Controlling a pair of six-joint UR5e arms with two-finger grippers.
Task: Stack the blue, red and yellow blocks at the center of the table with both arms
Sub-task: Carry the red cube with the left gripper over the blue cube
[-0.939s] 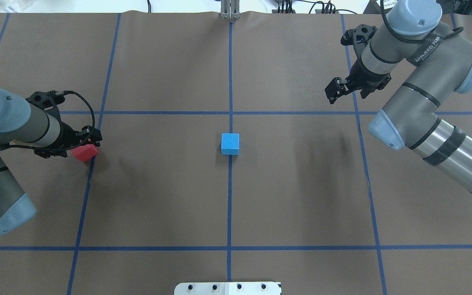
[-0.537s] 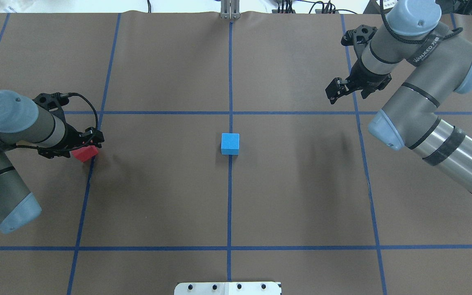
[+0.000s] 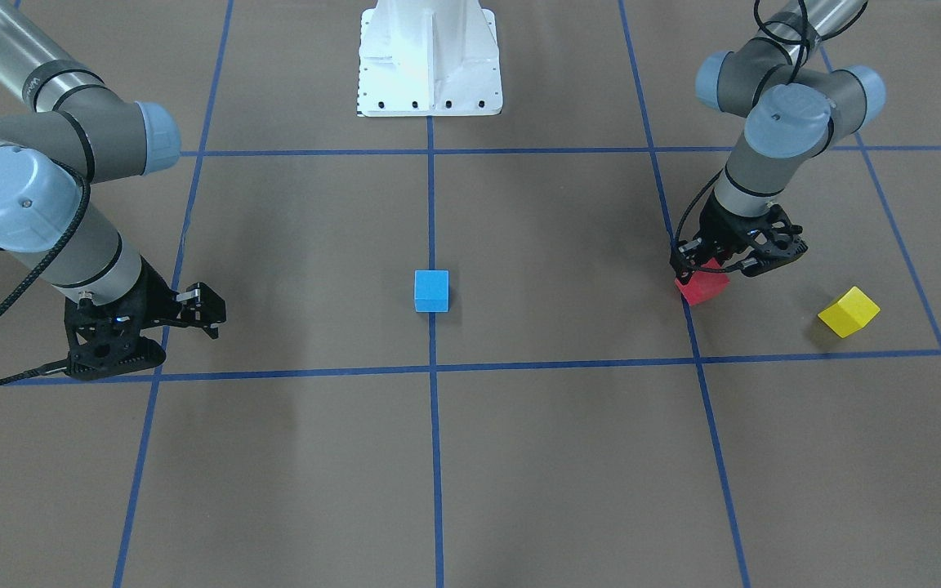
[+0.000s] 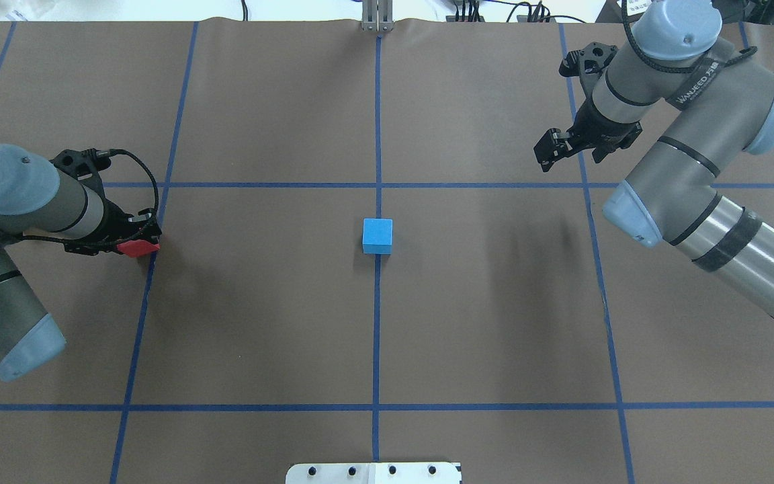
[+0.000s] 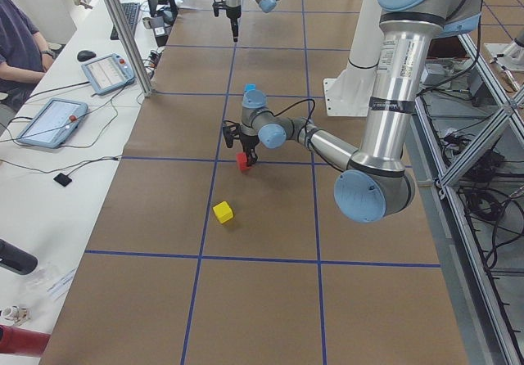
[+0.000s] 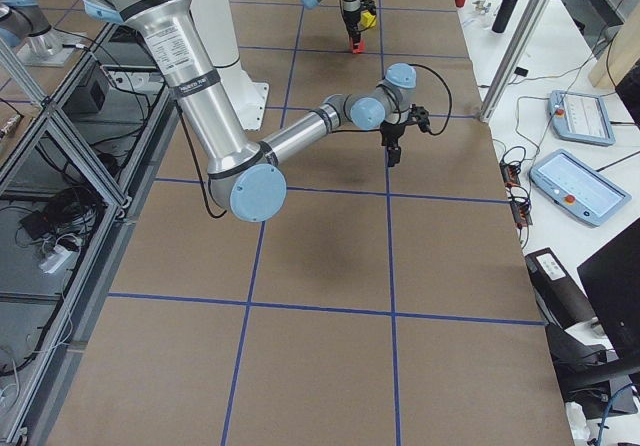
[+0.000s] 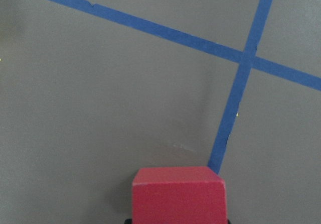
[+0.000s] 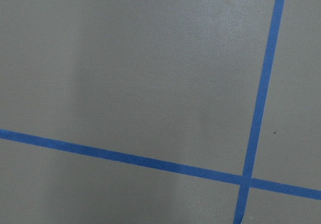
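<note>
The blue block (image 4: 377, 235) sits alone at the table's centre, on the middle tape line (image 3: 431, 291). My left gripper (image 4: 140, 235) is at the left side and shut on the red block (image 4: 137, 247), which fills the bottom of the left wrist view (image 7: 178, 194) and also shows in the front view (image 3: 701, 286). I cannot tell if the block is off the table. The yellow block (image 3: 848, 311) lies just outside the left gripper (image 3: 711, 263); my left arm hides it in the overhead view. My right gripper (image 4: 547, 151) hovers open and empty at the far right.
The brown table cover carries a grid of blue tape lines (image 4: 377, 336). The robot's white base plate (image 3: 430, 57) stands at the near edge. A person and tablets are at a side desk (image 5: 49, 119).
My left gripper has settled further over the red block, so less of it shows from overhead. The left arm shifted slightly. The right arm and the blue block have not moved.
</note>
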